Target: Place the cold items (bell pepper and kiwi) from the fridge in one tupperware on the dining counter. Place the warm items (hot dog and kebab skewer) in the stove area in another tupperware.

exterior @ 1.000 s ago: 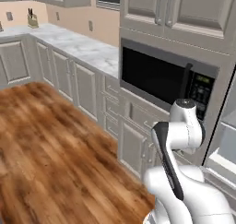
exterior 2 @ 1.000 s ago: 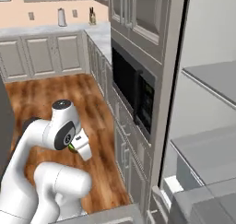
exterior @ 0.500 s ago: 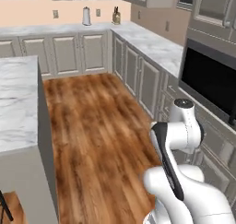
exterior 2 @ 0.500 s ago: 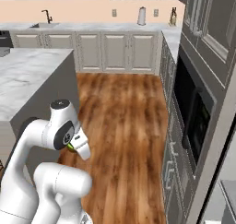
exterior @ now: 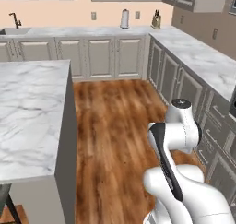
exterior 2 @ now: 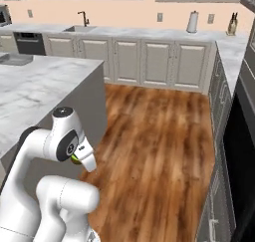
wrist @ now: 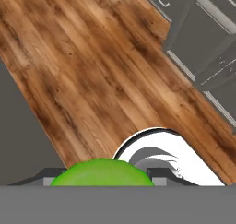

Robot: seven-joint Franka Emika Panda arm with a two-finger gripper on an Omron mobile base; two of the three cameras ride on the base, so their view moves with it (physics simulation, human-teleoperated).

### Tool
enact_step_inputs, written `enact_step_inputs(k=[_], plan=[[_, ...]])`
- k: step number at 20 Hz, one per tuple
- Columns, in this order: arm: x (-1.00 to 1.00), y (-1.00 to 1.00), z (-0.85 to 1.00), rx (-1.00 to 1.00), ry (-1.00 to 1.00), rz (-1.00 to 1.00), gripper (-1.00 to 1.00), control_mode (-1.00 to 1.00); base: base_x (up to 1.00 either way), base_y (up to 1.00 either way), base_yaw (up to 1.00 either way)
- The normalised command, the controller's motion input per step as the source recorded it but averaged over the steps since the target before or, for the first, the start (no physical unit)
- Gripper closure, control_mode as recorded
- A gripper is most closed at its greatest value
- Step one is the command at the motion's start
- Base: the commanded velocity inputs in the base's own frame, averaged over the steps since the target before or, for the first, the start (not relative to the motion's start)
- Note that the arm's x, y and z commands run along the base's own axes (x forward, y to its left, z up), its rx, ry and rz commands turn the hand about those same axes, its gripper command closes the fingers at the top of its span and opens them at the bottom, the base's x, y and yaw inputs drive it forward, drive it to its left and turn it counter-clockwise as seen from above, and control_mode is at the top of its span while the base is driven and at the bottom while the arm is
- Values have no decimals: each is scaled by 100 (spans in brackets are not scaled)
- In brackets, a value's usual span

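The claw (wrist: 103, 184) grips a green bell pepper (wrist: 102, 172), which sits between its fingers at the bottom of the hand view, over the wooden floor (wrist: 92, 75). In the right base view the pepper peeks out green under the folded arm, beside the marble island table (exterior 2: 35, 86). No writing is legible anywhere.
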Motion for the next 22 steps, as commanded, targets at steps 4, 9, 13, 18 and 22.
enact_step_inputs(k=[4, 9, 13, 18, 22], plan=[[0, 0, 0, 0, 0, 0, 100, 100, 100, -44, 29], [0, 0, 0, 0, 0, 0, 100, 100, 100, -66, 28], [0, 0, 0, 0, 0, 0, 100, 100, 100, -65, 24], [0, 0, 0, 0, 0, 0, 100, 100, 100, -43, 10], [0, 0, 0, 0, 0, 0, 100, 100, 100, -58, 22]])
